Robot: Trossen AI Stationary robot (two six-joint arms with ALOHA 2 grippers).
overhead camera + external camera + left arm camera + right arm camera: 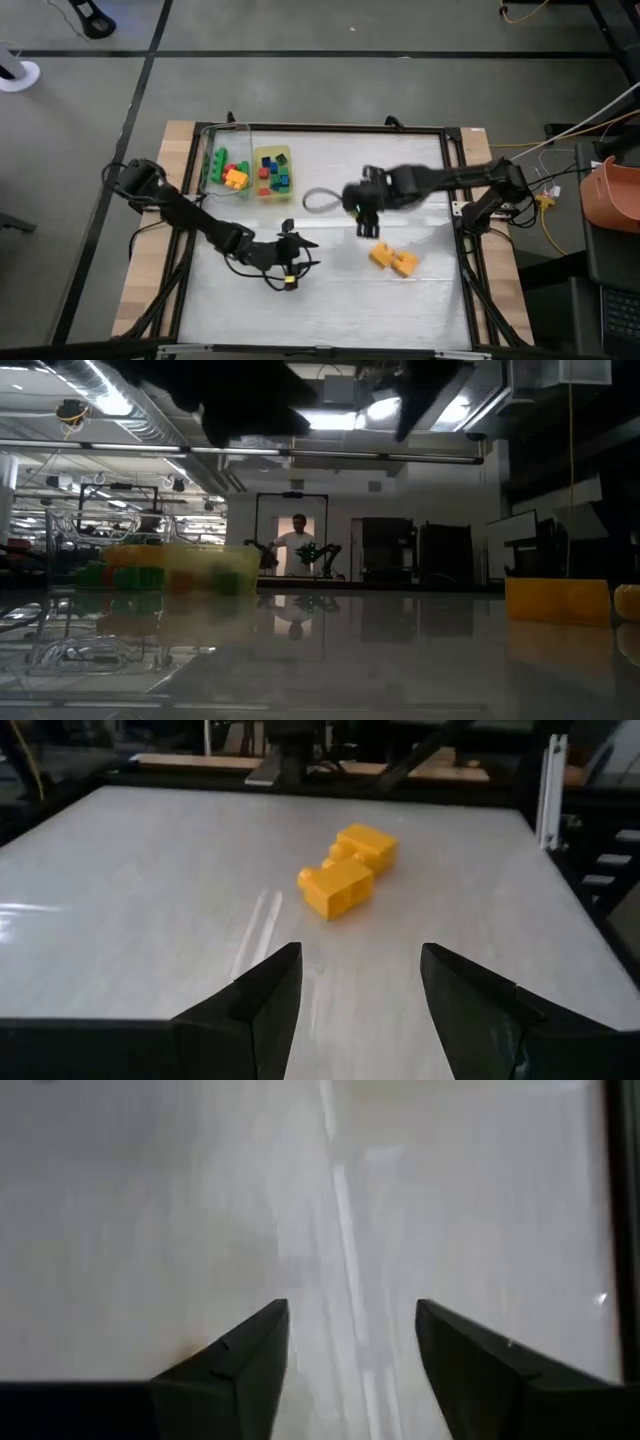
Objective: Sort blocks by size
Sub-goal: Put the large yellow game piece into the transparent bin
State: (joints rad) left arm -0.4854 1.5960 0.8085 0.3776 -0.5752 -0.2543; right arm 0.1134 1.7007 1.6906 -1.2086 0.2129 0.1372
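Two orange bricks (393,258) lie side by side on the white table top, right of centre and toward the near edge; they also show in the left wrist view (348,870). My left gripper (308,253) is open and empty, well above the table to the bricks' left, pointing at them. My right gripper (366,228) is open and empty above bare table, just beyond the bricks toward the far edge. Green and orange bricks lie in the clear container (225,170). Small red, blue and green cubes lie on the yellow tray (272,172).
The container and tray stand side by side at the far left of the table. A black frame (462,230) runs around the table's edges. A grey loop (318,200) lies beside my right arm. In the low view a person stands in the room far behind the table (297,538).
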